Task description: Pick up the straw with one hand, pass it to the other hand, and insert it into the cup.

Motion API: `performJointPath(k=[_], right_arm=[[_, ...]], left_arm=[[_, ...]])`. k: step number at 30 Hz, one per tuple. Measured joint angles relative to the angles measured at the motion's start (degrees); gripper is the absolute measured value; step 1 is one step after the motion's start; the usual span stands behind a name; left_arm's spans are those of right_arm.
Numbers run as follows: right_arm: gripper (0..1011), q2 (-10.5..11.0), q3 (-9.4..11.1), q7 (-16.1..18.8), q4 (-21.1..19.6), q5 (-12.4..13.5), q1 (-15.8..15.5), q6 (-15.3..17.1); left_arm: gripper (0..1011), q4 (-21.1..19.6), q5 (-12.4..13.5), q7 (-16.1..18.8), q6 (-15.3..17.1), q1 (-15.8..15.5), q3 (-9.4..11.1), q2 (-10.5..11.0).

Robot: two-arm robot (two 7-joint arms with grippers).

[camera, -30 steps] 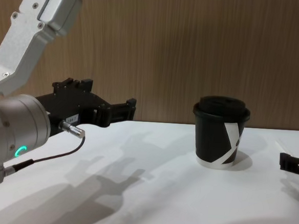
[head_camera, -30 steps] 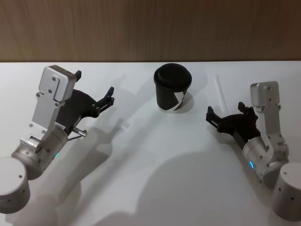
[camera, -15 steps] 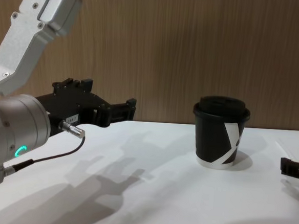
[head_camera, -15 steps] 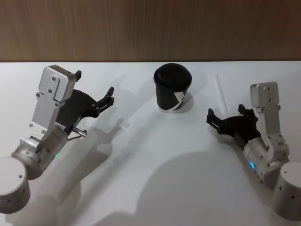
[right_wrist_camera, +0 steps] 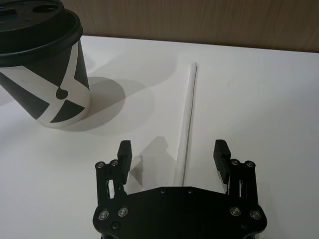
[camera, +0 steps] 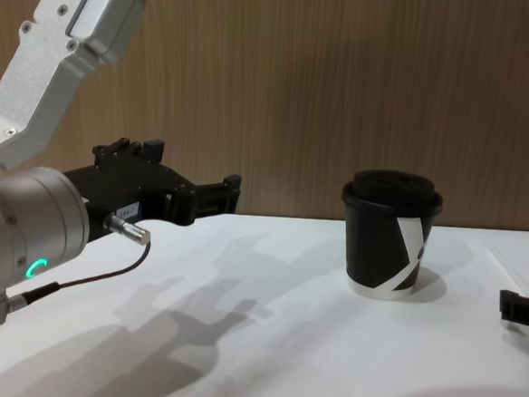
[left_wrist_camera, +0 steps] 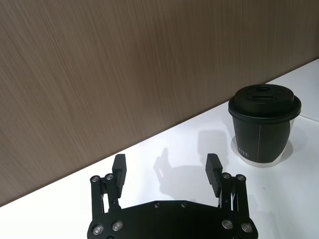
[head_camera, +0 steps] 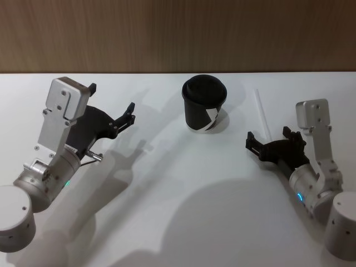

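The thin white straw (head_camera: pixel 261 111) lies flat on the white table, to the right of the cup (head_camera: pixel 204 105). The cup is black with a domed lid and a white stripe and stands upright at the back centre. My right gripper (head_camera: pixel 268 135) is open at the straw's near end. In the right wrist view the straw (right_wrist_camera: pixel 188 117) runs forward from between the spread fingers of this gripper (right_wrist_camera: pixel 173 148), and the cup (right_wrist_camera: pixel 42 64) is off to one side. My left gripper (head_camera: pixel 113 97) hangs open above the table's left side, pointing toward the back wall.
A wooden wall (head_camera: pixel 178 33) closes off the back of the table (head_camera: pixel 167 194). The left arm's silver casing (camera: pixel 37 74) and cable plug (camera: pixel 128 230) loom large in the chest view, and the right gripper (camera: pixel 522 309) shows low at its right edge.
My right gripper has sunk a little lower and drawn slightly back toward the robot, still open over the straw's near end. The left arm, cup and straw have not moved.
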Motion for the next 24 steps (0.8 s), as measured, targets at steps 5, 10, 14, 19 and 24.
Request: performJointPath(k=[5,10,14,19,24], right_arm=[[1001,-0.01,0.27,0.32,0.15,-0.12,0.02,0.19],[1001,-0.03,0.48,0.52,0.22,-0.25,0.04,0.3],[1001,-0.05,0.64,0.82,0.29,-0.41,0.07,0.45],[1001,-0.1,0.81,1.1,0.33,-0.6,0.09,0.68],[1001,-0.16,0.88,1.28,0.36,-0.82,0.09,0.89]], left_arm=[[1001,0.0,0.0,0.0,0.0,0.0,0.0,0.01],[1001,0.0,0.0,0.0,0.0,0.0,0.0,0.0],[1001,0.0,0.0,0.0,0.0,0.0,0.0,0.0],[1001,0.0,0.0,0.0,0.0,0.0,0.0,0.0],[1001,0.0,0.0,0.0,0.0,0.0,0.0,0.0]])
